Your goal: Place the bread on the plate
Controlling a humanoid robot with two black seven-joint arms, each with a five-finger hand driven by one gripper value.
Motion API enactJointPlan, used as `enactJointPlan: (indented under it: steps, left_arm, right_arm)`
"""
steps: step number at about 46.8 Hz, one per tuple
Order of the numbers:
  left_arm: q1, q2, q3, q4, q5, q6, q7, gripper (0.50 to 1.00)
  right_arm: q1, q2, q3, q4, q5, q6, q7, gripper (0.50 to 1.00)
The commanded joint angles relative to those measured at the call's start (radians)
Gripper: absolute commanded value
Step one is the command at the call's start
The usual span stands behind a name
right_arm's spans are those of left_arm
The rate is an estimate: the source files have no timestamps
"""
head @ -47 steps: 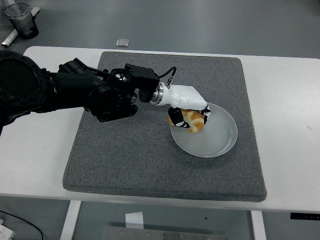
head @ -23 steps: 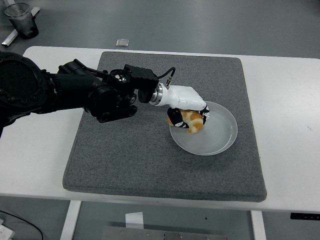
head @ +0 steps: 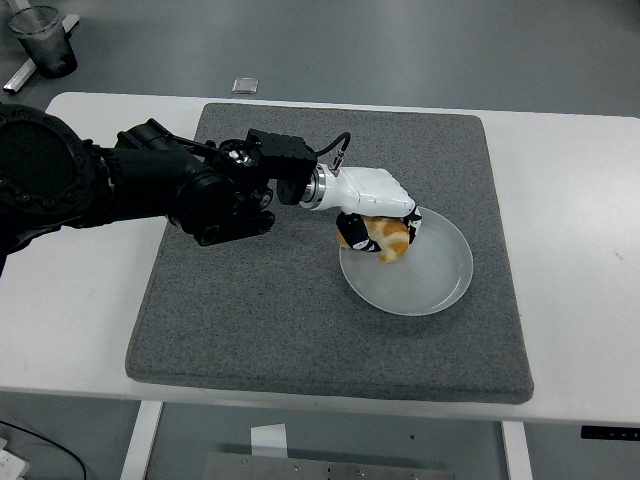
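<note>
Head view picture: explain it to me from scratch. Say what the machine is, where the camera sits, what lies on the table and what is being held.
The camera sits high on the robot, looking forward and down over a white table. The bulky black arm coming in from the left is the robot's left arm. It ends in a white robot hand with five fingers. Those fingers are curled around a piece of golden bread, held over the left part of a pale round plate. Whether the bread already touches the plate cannot be told. The plate rests on a grey mat that covers most of the table. The right arm is out of view. On the floor beyond the table stands a dark waste bin.
</note>
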Motion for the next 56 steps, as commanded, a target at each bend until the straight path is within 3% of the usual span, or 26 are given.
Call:
enactJointPlan:
  steps: [1, 3, 12, 26, 37, 56]
  left_arm:
    - [0.000, 0.000, -0.001, 0.000, 0.000, 0.000, 0.001, 0.662]
    - [0.002, 0.000, -0.001, 0.002, -0.002, 0.000, 0.001, 0.666]
    - [0.018, 0.000, -0.004, 0.000, -0.002, 0.015, 0.001, 0.805]
    - [0.028, 0.000, -0.010, -0.001, -0.003, 0.020, 0.001, 0.958]
    - [0.005, 0.000, -0.076, -0.003, -0.018, 0.020, 0.001, 0.990]
    - [-0.092, 0.000, -0.267, -0.014, -0.113, 0.008, 0.001, 0.996]
  right_arm:
    - [0.000, 0.000, 0.000, 0.000, 0.000, 0.000, 0.000, 0.932]
    - [0.000, 0.000, 0.000, 0.000, -0.001, 0.000, 0.000, 0.932]
    - [0.000, 0.000, 0.000, 0.000, 0.000, 0.000, 0.000, 0.932]
    - [0.000, 0.000, 0.000, 0.000, 0.000, 0.000, 0.000, 0.932]
    - [0.000, 0.000, 0.000, 0.000, -0.001, 0.000, 0.000, 0.932]
    - [0.000, 0.000, 0.000, 0.000, 0.000, 0.000, 0.000, 0.932]
